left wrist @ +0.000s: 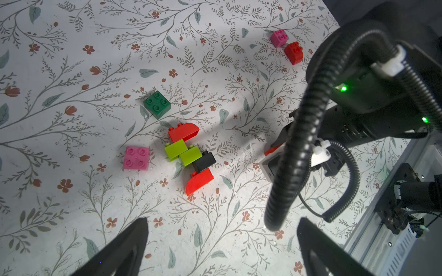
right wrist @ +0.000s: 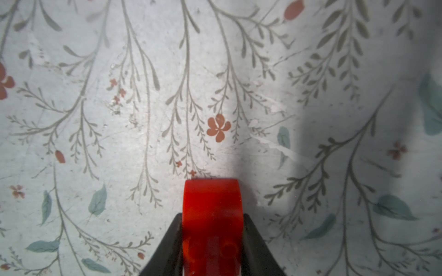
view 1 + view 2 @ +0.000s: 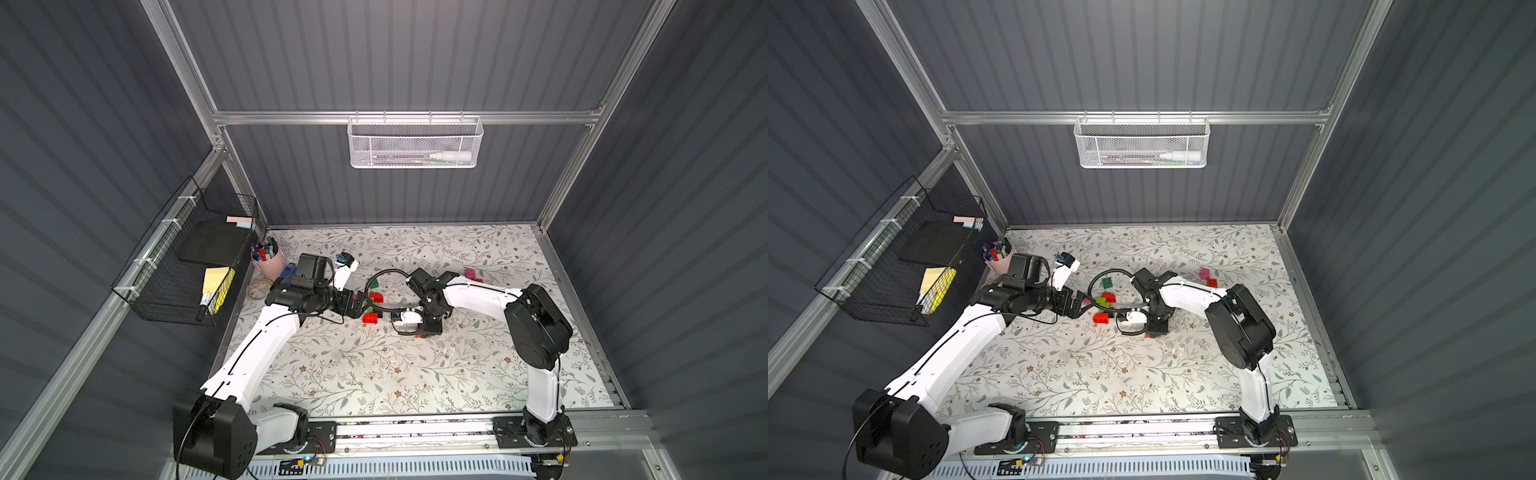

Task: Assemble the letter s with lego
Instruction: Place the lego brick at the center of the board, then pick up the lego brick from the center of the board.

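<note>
Right claw (image 2: 212,222), closed tight on a red brick (image 2: 211,203), is at 4 o'clock of the joined bricks (image 3: 370,318), likely to add it (left claw (image 1: 222,221) gapes wide, empty).

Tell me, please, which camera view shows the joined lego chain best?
The left wrist view: the joined lego chain lies unobstructed there, every brick distinct: red, lime, lime, black, red. In both top views it is small and partly crossed by a black cable. The right wrist view shows none of it.
</note>
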{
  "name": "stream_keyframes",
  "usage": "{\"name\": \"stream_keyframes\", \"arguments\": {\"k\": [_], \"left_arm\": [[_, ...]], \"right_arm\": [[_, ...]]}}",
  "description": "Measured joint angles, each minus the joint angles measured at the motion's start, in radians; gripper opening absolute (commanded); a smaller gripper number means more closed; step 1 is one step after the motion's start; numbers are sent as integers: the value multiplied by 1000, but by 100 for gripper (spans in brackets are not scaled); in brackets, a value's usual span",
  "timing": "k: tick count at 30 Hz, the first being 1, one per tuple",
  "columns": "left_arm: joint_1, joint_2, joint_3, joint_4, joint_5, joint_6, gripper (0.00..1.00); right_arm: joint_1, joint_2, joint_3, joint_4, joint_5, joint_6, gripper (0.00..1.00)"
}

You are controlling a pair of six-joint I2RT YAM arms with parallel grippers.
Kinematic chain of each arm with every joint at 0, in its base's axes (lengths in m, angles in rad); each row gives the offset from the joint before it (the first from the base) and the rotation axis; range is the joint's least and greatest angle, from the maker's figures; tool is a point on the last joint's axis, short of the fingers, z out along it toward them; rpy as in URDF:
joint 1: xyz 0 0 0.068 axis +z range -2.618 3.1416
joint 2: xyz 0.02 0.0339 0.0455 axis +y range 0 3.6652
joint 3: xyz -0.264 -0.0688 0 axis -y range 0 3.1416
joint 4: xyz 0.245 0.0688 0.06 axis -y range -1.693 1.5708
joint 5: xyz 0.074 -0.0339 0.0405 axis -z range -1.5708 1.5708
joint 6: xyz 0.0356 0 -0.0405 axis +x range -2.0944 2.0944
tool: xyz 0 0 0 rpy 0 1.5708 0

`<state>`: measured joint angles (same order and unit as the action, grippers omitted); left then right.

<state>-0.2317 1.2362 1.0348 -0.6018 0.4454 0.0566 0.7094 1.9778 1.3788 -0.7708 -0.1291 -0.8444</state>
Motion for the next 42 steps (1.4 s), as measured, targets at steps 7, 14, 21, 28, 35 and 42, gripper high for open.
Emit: {"name": "stream_keyframes", "arguments": {"k": [7,14,21,28,35,42], "left_arm": [[0,-5,0,-42,7,11,100],[0,-4,0,-52,7,11,100],[6,9,0,-65,-2,11,99],[6,44,8,-93,-93,15,99],[6,195,37,-79,-200,16,92],[6,408,150,-53,-279,34,81]], "right_arm": [[-17,66,78,-9,-21,-75,21],[-18,74,90,-12,-26,-90,49],[-18,72,109,-31,-26,-94,61],[-69,-68,90,-2,-68,-42,71],[-146,-340,-80,142,-129,82,76],[-168,-460,-246,248,-147,213,82]]}}
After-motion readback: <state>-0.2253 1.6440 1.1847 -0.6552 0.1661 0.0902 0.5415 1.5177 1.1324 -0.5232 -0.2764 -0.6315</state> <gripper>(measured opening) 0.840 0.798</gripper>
